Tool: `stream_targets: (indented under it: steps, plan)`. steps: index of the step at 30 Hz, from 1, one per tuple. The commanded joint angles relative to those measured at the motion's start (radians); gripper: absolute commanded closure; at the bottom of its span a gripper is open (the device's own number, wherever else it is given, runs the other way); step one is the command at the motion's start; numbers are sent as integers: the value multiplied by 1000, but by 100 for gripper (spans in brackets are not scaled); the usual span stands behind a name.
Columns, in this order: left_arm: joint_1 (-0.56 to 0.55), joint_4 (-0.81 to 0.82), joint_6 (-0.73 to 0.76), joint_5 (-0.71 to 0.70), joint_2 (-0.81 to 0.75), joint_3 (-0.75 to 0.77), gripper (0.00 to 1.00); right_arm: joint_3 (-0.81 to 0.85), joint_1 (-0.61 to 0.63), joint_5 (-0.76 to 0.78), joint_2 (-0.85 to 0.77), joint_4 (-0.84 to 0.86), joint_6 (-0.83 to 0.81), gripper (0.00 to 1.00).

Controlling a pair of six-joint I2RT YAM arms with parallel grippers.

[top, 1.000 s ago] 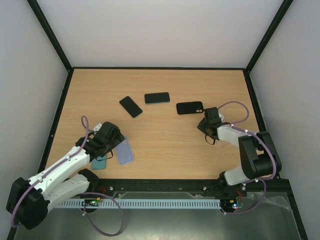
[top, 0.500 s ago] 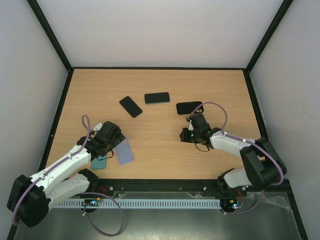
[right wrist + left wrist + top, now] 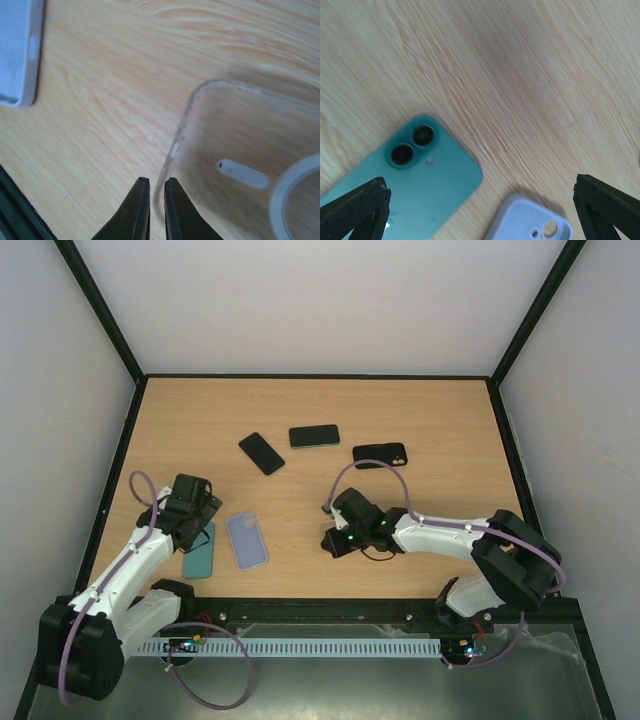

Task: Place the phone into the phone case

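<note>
1. Table (image 3: pixel 420 410): wooden top; every item below is placed from the lavender case (image 3: pixel 246 540), which lies open side up near the front edge.
2. Right arm (image 3: pixel 450 530): one second ago it was far right of the lavender case, by the black case (image 3: pixel 380 455). It has since swept in and now stops just right of it.
3. Left arm (image 3: pixel 125 570): it has pulled back to the left and no longer covers the lavender case.
4. Teal phone (image 3: pixel 420 180): lies camera side up just left of the lavender case, apart from it and not yet loaded. You can now see more of it.
5. Clear case (image 3: pixel 240 150): lies right of the lavender case, carried in with the right arm.
6. Black phone (image 3: pixel 262 453) and dark phone (image 3: pixel 314 436): both lie beyond the lavender case, untouched.
7. Left gripper (image 3: pixel 480 179): fingers spread wide and holding nothing, above bare wood beyond the teal phone and the lavender case.
8. Right gripper (image 3: pixel 156 182): fingers pressed almost together, apparently pinching the clear case's rim.

Reading: you now have two cases near the teal phone. Which one is meant cannot be told.
</note>
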Motion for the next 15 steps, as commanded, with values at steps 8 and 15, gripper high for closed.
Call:
stream_targets:
  steps: [8,15]
  plan:
    - [232,-1,53,19,-1,-76,0,63,57,112,-52,-33,122,64]
    - [261,76,61,48,75,-127,0,-15,72,111,-157,70,298,52]
